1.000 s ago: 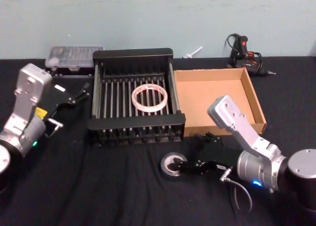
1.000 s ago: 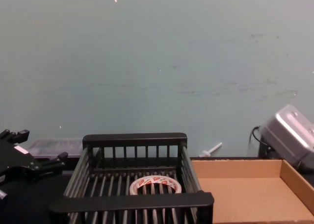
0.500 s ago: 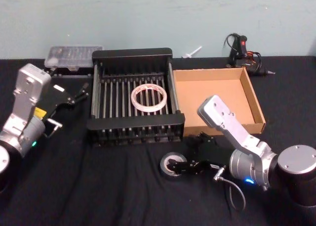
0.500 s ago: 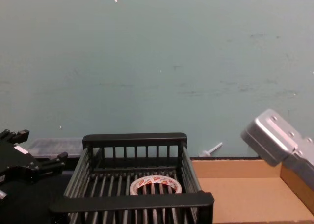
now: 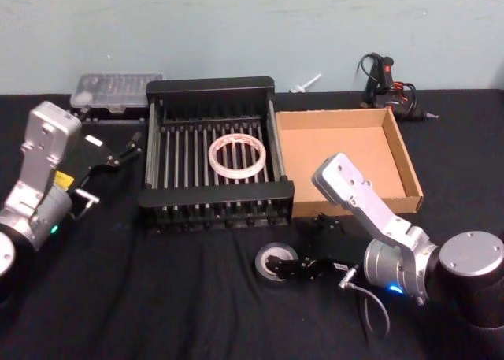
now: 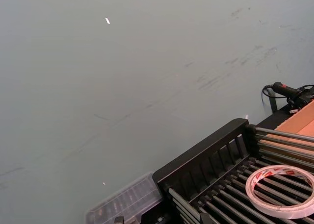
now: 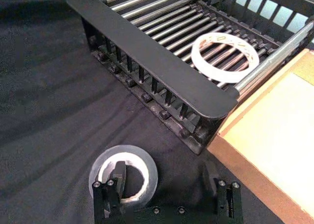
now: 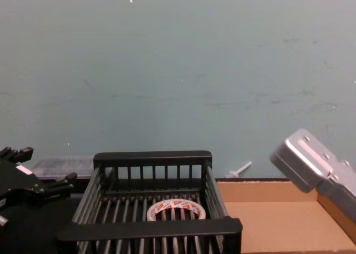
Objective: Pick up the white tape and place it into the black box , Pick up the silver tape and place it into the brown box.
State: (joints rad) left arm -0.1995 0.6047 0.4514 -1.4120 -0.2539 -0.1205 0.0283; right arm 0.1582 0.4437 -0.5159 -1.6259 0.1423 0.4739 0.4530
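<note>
On the black cloth just in front of the black slatted plastic crate (image 5: 217,155), the chunky grey-silver roll of duct tape (image 5: 275,261) lies flat, its open core facing up. Being round, it has no long axis in plan; its short axis is vertical.

The right gripper (image 7: 167,185) is low over the cloth with its jaws spread. In the right wrist view one finger (image 7: 119,177) stands inside the roll's pale core, while the other finger stands well clear over bare cloth, toward the shallow tan cardboard tray (image 5: 346,157). The roll therefore sits at one finger rather than centred between the two. Judgement: a closure from here would pinch one wall of the roll between core and outer face only if the outer finger travels the whole gap; grip on that single wall is the point to watch.

The tray lies beyond and to the right of the roll, beside the crate.

The flat whitish ring of tape with red print (image 5: 237,156) lies flat on the crate's bars, so that part appears done.

The left gripper (image 5: 126,150) is parked beside the crate's left wall, fingers apart, well away from the roll; the right arm is plainly the nearer.
</note>
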